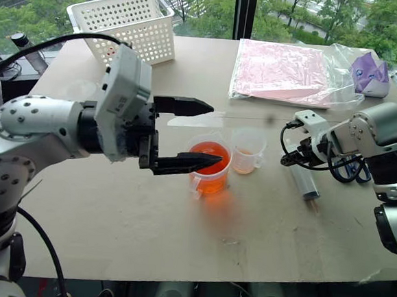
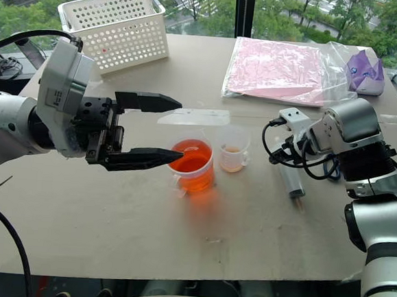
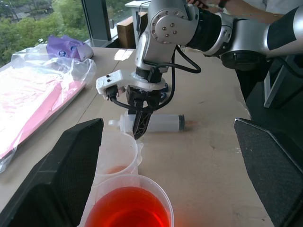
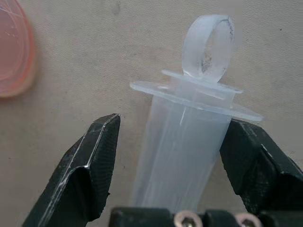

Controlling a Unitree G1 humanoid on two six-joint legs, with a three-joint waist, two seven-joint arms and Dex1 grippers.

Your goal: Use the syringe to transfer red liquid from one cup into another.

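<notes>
Tabletop (image 1: 145, 213): one syringe (image 1: 304, 184), two cups; left end effector (image 1: 210, 136) spread, right end effector (image 4: 175, 156) straddling syringe, unpinched

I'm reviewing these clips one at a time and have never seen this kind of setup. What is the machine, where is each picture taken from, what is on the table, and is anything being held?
This is a two-armed humanoid robot at a table. Two pictures come from cameras on its head, looking down over both arms; the other two come from a camera on each wrist.

The left gripper hangs open in the air above the wider cup, which holds red liquid. Next to that cup stands a narrower beaker with just a little liquid at the bottom.

The right gripper is down at the syringe, which lies flat on the table. Its fingers sit on either side of the barrel, one with a gap showing, so the syringe is not lifted yet.

Farther back are a white basket, pink sheets in a plastic bag and a purple object.
</notes>
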